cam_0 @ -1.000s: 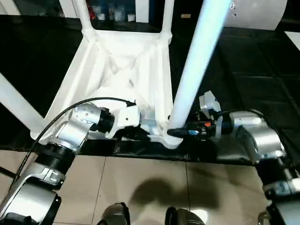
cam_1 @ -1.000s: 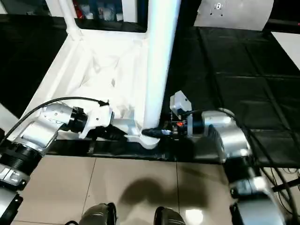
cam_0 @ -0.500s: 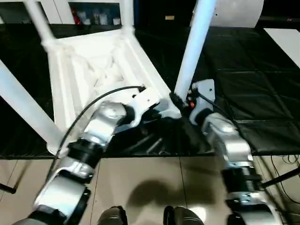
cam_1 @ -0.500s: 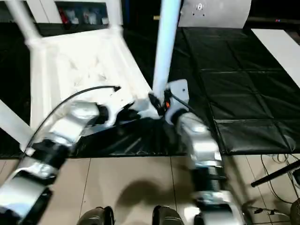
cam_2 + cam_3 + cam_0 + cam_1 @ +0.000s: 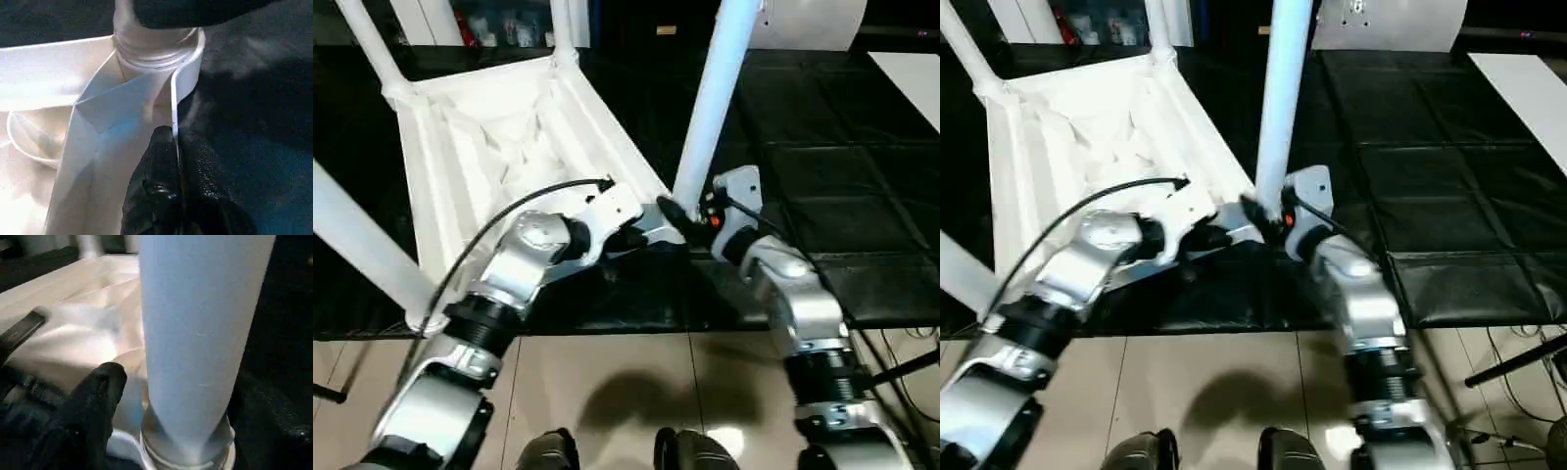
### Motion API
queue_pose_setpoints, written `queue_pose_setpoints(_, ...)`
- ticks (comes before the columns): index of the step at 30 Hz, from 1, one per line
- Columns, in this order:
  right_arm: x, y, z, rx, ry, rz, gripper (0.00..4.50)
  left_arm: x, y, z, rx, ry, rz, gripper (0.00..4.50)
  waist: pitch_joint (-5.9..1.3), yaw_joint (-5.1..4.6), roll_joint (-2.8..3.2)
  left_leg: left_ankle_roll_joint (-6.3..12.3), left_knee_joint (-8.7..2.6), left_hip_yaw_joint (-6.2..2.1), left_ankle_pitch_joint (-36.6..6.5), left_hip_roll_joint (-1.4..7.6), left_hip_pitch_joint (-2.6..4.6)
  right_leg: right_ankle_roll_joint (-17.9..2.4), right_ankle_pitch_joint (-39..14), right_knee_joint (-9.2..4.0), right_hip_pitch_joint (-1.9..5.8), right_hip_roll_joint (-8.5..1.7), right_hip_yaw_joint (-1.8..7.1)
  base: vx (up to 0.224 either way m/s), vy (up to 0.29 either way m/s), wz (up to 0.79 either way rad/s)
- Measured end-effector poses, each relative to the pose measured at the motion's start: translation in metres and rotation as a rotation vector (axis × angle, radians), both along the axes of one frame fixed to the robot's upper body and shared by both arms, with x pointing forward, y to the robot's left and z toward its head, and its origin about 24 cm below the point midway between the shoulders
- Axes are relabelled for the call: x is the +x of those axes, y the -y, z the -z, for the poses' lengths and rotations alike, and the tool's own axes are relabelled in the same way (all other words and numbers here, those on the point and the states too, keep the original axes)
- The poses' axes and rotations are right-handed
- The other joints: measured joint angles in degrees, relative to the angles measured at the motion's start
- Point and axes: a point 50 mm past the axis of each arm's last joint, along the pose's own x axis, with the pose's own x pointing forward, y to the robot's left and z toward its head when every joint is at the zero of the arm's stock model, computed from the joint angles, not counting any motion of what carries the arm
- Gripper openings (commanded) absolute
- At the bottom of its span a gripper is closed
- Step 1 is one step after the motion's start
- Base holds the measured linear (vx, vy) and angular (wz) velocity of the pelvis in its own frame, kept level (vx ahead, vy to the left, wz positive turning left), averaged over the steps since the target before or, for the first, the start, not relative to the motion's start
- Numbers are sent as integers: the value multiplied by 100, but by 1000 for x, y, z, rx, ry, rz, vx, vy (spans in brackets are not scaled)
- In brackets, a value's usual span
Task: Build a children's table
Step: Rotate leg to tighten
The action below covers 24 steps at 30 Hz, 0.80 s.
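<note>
The white table top [image 5: 499,147] lay upside down on black floor mats [image 5: 822,157], ribbed underside facing up, with legs standing in its corner sockets. The head views showed the whole arrangement: the nearest leg [image 5: 715,98] rose from the near corner socket, two more legs stood at the far corners, and another leg [image 5: 362,245] crossed the picture's left edge. Beyond the mats, nearer the robot, lay a tiled floor [image 5: 626,382].

The left hand [image 5: 641,230] reached in along the top's near rim, close by that corner. The left wrist view gave what the head views could not: its black fingers [image 5: 166,196] were clenched together on the thin edge of the rim, just below the socket [image 5: 156,54] where the leg's ringed base sat.

The right hand [image 5: 680,215] stood at the foot of the nearest leg. The right wrist view showed the leg [image 5: 205,333] close up, seated in its socket, with one black finger [image 5: 93,401] beside it and apart from it, so the hand looked released rather than grasping the leg.
</note>
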Motion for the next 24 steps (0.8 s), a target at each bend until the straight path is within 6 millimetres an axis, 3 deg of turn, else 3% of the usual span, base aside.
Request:
queue_pose_setpoints(4, -5, 13, 4, -70, -19, -162, 367, -7, -12, 1, 15, -2, 97, 0, 0, 31, 0, 0, 3, 0, 0, 0, -5, -2, -1, 0, 1, 0, 0, 0, 0, 0)
queue_pose_setpoints(13, -13, 19, 6, -136, -62, -460, 367, -17, -28, 0, 77, -30, 297, 0, 1, 197, -3, 10, 42, 1, -6, 0, -21, -3, 0, 8, 4, -6, 0, 0, 0, 0)
queue_pose_setpoints(24, -18, 27, -2, -105, -124, -691, 271, -23, -37, -1, 115, -59, 416, 0, 4, 229, -13, 13, 48, 1, -7, 1, -25, -3, 0, 10, 3, -7, -1, 0, 0, 0)
